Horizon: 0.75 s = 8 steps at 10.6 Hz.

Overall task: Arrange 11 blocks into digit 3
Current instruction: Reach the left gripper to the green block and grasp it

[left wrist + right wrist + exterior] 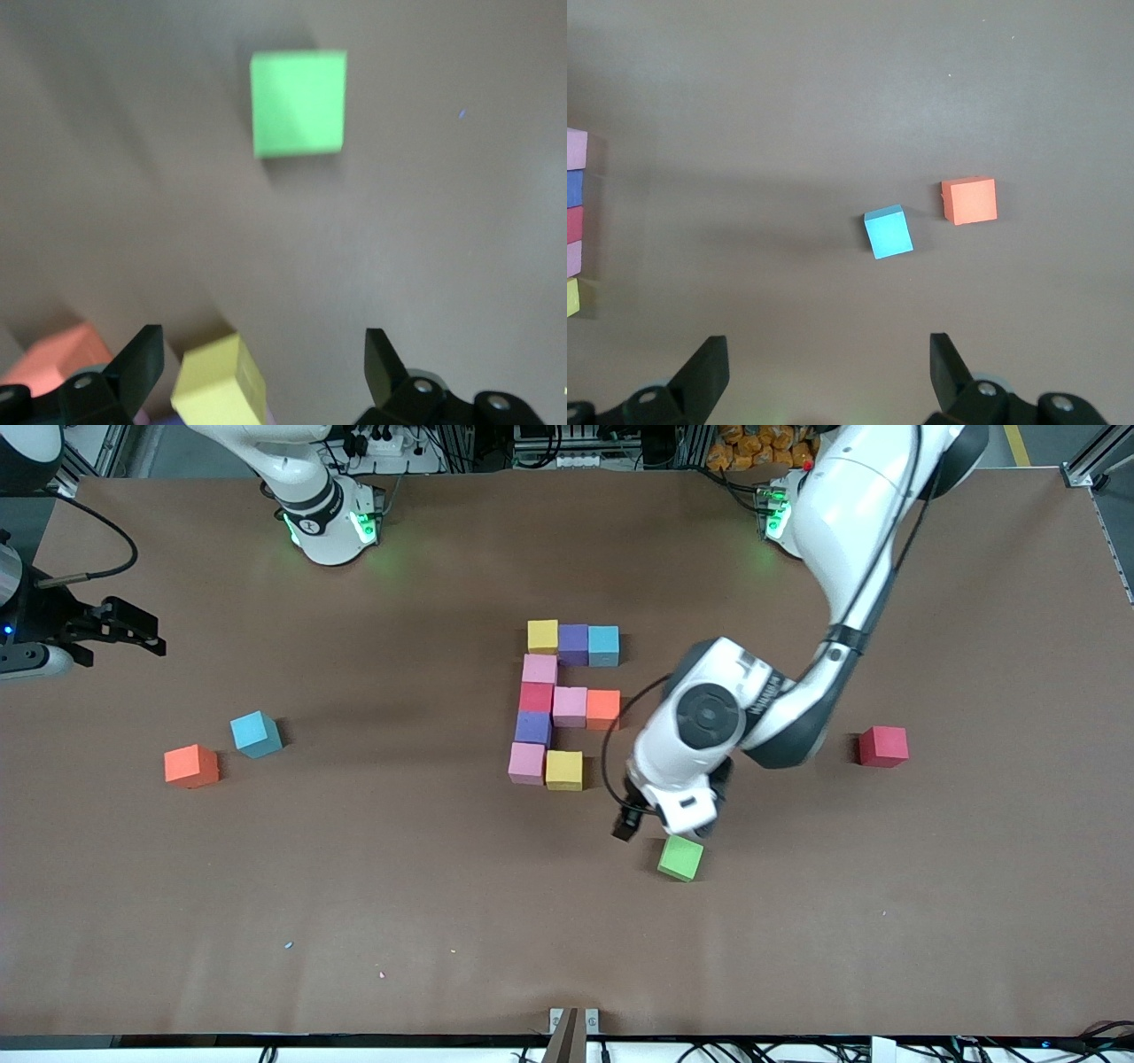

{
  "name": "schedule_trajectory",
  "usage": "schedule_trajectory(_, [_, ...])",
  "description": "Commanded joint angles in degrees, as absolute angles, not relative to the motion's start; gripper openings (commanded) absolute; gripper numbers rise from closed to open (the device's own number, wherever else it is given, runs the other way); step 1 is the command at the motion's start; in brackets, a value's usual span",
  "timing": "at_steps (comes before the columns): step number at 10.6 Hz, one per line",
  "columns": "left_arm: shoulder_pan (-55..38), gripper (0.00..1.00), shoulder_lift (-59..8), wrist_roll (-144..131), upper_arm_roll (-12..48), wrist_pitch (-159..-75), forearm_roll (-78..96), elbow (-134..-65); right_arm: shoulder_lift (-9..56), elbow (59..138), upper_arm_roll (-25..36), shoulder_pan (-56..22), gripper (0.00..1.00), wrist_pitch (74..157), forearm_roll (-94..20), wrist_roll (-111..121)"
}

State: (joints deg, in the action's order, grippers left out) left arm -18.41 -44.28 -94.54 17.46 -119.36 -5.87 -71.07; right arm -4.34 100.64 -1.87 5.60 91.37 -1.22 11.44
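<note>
Brown matting covers the table [354,886], and in the front view the figure of cubes [564,704] at its middle serves as the landmark: ten blocks touching, its long axis running away from the front camera, its three arms pointing toward the left arm's end, the nearest arm one cube short. The green block [680,857] lies loose, nearer the camera than the figure and slightly turned; the left gripper [640,822] hangs high up and off to one side of it, largely hidden under its own wrist. The right gripper [124,627] waits at the right arm's end, its arm cut off by the edge. In the left wrist view, blurred, open fingers [142,359] frame bare mat with the green block ahead and a yellow block [220,382] cut off. In the right wrist view, open fingers [704,372] hover over mat; the figure is cropped at the edge, with a loose blue block [888,232] and orange block [969,200] apart from it.
</note>
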Motion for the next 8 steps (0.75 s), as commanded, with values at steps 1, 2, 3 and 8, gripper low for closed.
schedule_trajectory(1, [-17.14,1.0,-44.47,-83.09,15.22,-119.27,-6.33,-71.72,-5.27,101.43,-1.85,5.45,1.0,91.23,-1.93,11.16])
schedule_trajectory(2, [-17.14,1.0,-45.26,-82.88,14.16,-119.53,-6.33,-71.72,-5.27,101.43,-1.85,5.45,1.0,91.23,-1.93,11.16])
schedule_trajectory(3, [-17.14,0.96,-46.48,-83.05,12.58,-119.53,-6.24,-71.46,-5.27,101.43,-1.85,5.45,1.0,91.14,-1.93,11.16])
schedule_trajectory(8, [-17.05,0.91,-50.35,-82.35,10.11,-123.9,-6.15,-69.26,-5.19,101.43,-1.85,5.45,1.0,90.79,-1.93,11.16])
